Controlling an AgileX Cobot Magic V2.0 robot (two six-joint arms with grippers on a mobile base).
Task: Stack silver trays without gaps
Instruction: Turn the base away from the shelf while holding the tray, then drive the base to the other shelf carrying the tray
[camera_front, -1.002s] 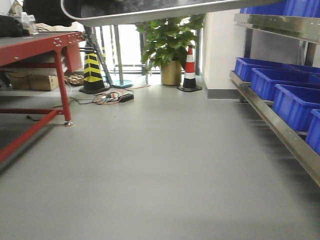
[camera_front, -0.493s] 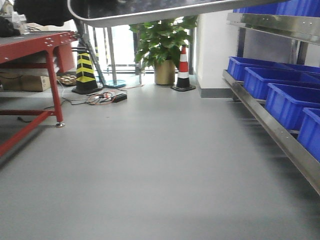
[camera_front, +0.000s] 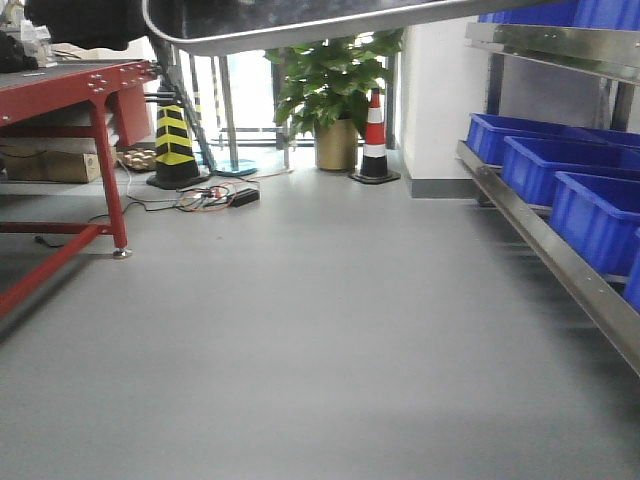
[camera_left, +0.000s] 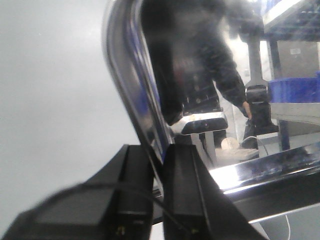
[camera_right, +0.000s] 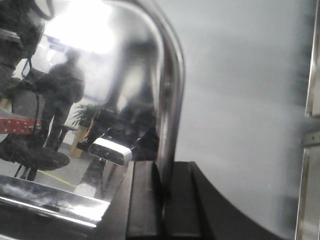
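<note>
One silver tray hangs across the top of the front view, seen from below with its rounded left corner showing. In the left wrist view my left gripper is shut on the tray's rolled rim, one black finger on each side of it. The right wrist view shows my right gripper shut on the rim at the tray's other end. The shiny tray walls mirror the room and a person. No other silver tray is in view.
A red metal table stands on the left. Blue bins sit on a steel shelf rail along the right. Far back are a yellow-black cone, a red-white cone, a potted plant and floor cables.
The tray's left corner has slid a little to the right along the top of the front view. The room behind it shifted slightly left, then partly back.
</note>
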